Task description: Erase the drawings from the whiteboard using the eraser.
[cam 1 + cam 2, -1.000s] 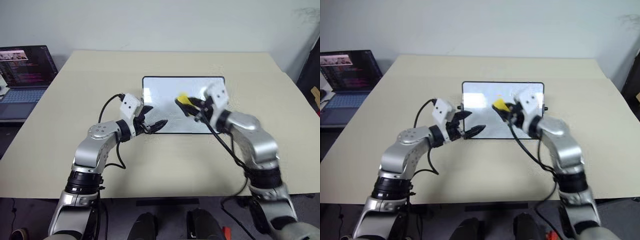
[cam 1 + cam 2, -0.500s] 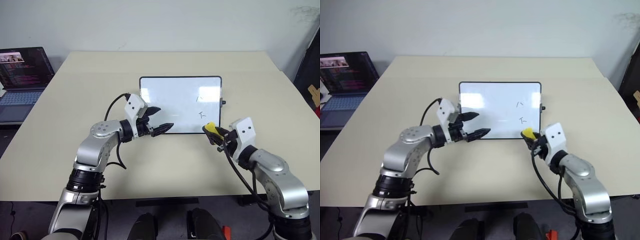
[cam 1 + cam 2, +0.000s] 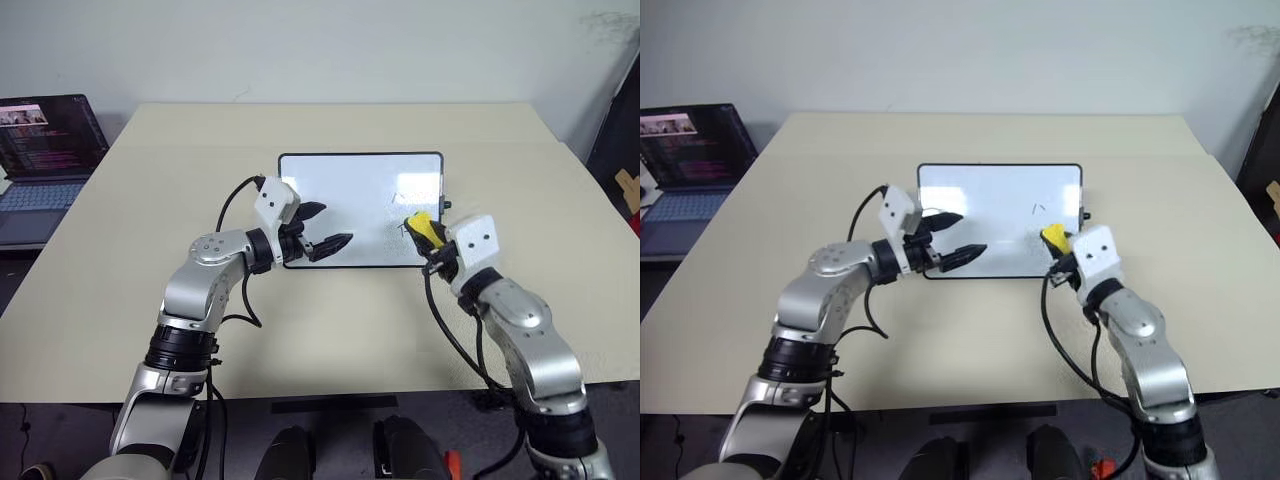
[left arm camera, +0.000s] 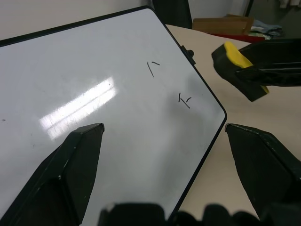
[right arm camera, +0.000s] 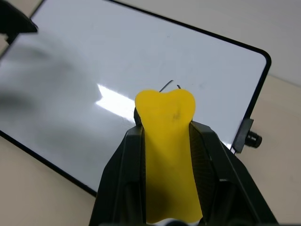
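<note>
On whiteboard (image 4: 84,70) | drawings (image 4: 184,100): unreadable squiggles | right claw (image 5: 165,141) grips eraser (image 5: 167,141)

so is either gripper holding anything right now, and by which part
The right gripper holds the eraser by its two long sides, its rounded end poking out past the fingertips. The left gripper is open and holds nothing.

Small glossy black-framed whiteboard (image 3: 350,205) lies flat on the table, two thin dark squiggle drawings (image 4: 184,100) near its right edge, squishy yellow eraser block (image 5: 168,155) over them.

Silver arms, black fingers (image 3: 327,243), cables
</note>
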{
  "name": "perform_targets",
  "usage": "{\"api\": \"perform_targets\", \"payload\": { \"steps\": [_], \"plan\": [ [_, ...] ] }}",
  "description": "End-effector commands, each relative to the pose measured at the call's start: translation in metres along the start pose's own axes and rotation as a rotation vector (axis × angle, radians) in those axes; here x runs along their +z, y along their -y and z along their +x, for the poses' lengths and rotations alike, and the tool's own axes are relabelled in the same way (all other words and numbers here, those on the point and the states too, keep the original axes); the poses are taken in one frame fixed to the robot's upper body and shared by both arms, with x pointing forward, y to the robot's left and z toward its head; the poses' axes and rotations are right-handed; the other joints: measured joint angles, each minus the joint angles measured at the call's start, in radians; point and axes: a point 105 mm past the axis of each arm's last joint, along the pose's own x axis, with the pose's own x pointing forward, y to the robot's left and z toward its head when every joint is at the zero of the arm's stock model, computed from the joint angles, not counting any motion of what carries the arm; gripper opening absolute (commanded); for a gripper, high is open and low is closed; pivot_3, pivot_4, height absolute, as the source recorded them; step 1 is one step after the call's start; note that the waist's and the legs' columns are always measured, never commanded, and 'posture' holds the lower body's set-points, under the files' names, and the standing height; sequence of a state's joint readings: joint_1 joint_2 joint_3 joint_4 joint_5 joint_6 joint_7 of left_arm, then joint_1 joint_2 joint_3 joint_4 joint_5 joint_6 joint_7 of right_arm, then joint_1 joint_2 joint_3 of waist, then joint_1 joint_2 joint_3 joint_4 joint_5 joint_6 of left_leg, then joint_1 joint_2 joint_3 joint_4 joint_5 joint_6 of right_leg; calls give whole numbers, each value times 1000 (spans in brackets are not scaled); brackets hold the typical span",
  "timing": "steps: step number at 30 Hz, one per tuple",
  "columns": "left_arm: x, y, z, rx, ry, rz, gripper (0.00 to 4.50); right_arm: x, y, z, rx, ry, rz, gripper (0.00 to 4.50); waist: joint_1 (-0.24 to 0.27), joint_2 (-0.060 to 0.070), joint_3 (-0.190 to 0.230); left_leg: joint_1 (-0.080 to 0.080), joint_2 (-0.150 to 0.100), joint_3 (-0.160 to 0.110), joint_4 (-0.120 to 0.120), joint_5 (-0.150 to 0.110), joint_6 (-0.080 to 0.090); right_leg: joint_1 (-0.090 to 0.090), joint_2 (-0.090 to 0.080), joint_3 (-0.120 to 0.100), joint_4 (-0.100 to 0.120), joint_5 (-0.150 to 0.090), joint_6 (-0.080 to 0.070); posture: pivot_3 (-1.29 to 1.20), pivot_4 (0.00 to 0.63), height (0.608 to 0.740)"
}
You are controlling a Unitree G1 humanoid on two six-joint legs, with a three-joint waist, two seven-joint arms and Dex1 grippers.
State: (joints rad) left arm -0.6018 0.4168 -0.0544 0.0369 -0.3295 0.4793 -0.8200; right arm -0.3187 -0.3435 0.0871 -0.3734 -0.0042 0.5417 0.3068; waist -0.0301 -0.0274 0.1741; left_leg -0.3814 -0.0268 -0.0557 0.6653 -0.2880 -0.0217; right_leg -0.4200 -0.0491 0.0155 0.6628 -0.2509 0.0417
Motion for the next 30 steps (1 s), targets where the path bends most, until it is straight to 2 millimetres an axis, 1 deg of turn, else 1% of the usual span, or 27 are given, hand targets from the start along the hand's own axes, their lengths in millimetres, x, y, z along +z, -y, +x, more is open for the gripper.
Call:
{"api": "perform_targets", "payload": {
  "steps": [1, 6, 8, 10, 13, 17, 20, 22, 23, 28, 30],
  "plan": [
    [18, 3, 4, -25, 49, 58, 4500, 8, 11, 22, -18, 5, -109, 973, -1, 0, 0, 0, 0, 0, 0, 0, 0, 0, 0, 0, 0, 0, 0, 0, 150, 740],
    [23, 13, 14, -75, 52, 79, 4500, 7, 25, 52, -37, -33, -183, 973, 0, 0, 0, 0, 0, 0, 0, 0, 0, 0, 0, 0, 0, 0, 0, 0, 150, 740],
    [22, 17, 16, -94, 44, 88, 4500, 7, 28, 59, -41, -38, -207, 973, 0, 0, 0, -1, 0, 1, 0, 0, 0, 0, 0, 0, -1, 0, 0, 0, 150, 740],
    [18, 19, 15, -108, 26, 95, 4500, 7, 27, 63, -28, -46, -219, 973, -1, 0, 0, 0, 0, 2, 0, 0, 0, 0, 0, 1, -1, 0, 0, 0, 150, 740],
    [15, 19, 13, -105, 21, 91, 4500, 3, 21, 67, 7, -69, -233, 973, -4, 0, 0, 0, 0, 2, 0, 0, 0, 0, -1, 1, 0, 0, 0, 0, 150, 740],
    [14, 19, 12, -97, 22, 87, 4500, -9, -1, 65, 109, -109, -240, 973, -6, 0, -1, 2, 1, 2, 1, 0, 1, 0, 0, 2, 2, 0, 0, 0, 150, 740],
    [13, 19, 11, -93, 22, 86, 4500, -13, -8, 64, 144, -127, -267, 973, -6, 0, -1, 3, 1, 2, 1, 0, 1, 1, 0, 1, 3, 1, -1, 0, 150, 740],
    [13, 18, 11, -89, 22, 86, 4500, -12, -9, 66, 141, -124, -292, 973, -6, 0, -1, 3, 1, 2, 2, 0, 1, 1, 0, 1, 3, 1, 0, 0, 150, 740],
    [13, 18, 11, -88, 22, 85, 4500, -11, -8, 67, 129, -119, -299, 973, -6, 0, -1, 3, 1, 2, 2, 0, 1, 2, 0, 2, 3, 1, 0, 0, 150, 740],
    [12, 20, 10, -89, 22, 82, 4500, 8, 23, 73, -24, -64, -348, 973, -6, 0, -1, 5, 1, 2, 2, 0, 1, 3, 1, 2, 3, 2, -1, 0, 150, 740],
    [11, 20, 10, -89, 22, 80, 4500, 8, 33, 72, -59, -68, -349, 973, -4, 0, -1, 5, 1, 2, 2, 0, 1, 4, 0, 1, 3, 2, 0, 0, 150, 740]
  ]
}}
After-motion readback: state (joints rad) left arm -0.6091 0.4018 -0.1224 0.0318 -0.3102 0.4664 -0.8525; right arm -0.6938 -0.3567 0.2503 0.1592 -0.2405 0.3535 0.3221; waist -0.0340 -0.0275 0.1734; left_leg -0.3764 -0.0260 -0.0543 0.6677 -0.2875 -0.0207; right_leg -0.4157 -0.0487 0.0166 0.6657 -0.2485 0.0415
